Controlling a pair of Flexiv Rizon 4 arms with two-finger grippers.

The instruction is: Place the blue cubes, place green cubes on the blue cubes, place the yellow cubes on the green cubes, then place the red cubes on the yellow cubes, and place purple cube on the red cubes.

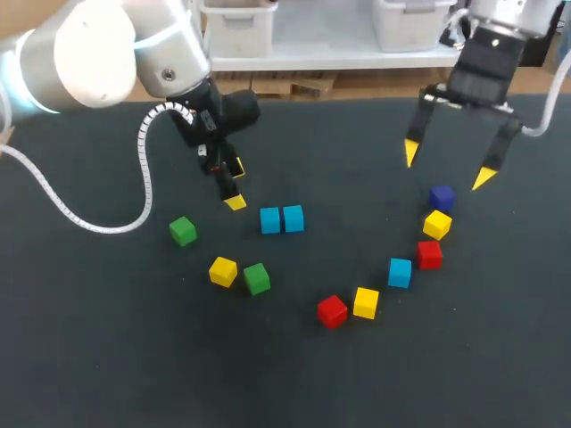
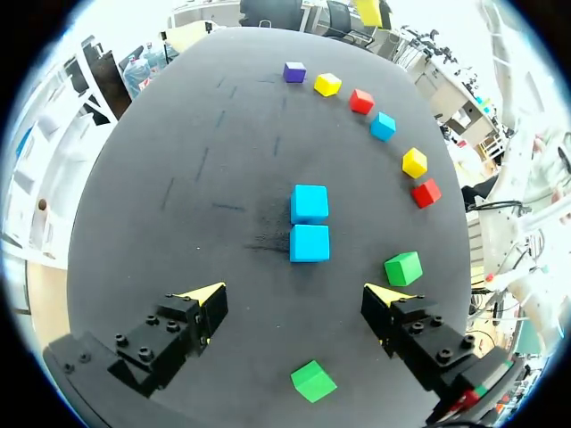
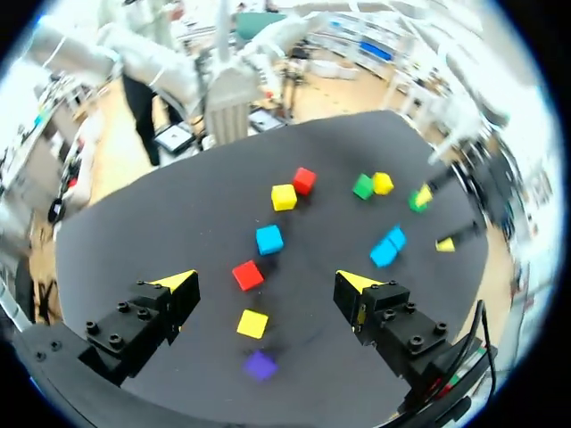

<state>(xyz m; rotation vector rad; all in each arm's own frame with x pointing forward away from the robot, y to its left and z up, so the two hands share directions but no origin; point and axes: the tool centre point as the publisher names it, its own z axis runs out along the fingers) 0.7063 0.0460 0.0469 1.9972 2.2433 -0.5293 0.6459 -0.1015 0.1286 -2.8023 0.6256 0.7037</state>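
Where two blue cubes [image 1: 281, 218] touch, pair's long axis runs left-right.

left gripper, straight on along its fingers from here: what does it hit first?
Probably the nearer light blue cube of the touching pair, centred ahead of the open left gripper. Depth unclear: it could touch the dark table just short of it.

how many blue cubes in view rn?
3. Two side by side at centre: blue cube and blue cube; third blue cube further right, between red cube and yellow cube. The purple cube not counted. None seem hidden.
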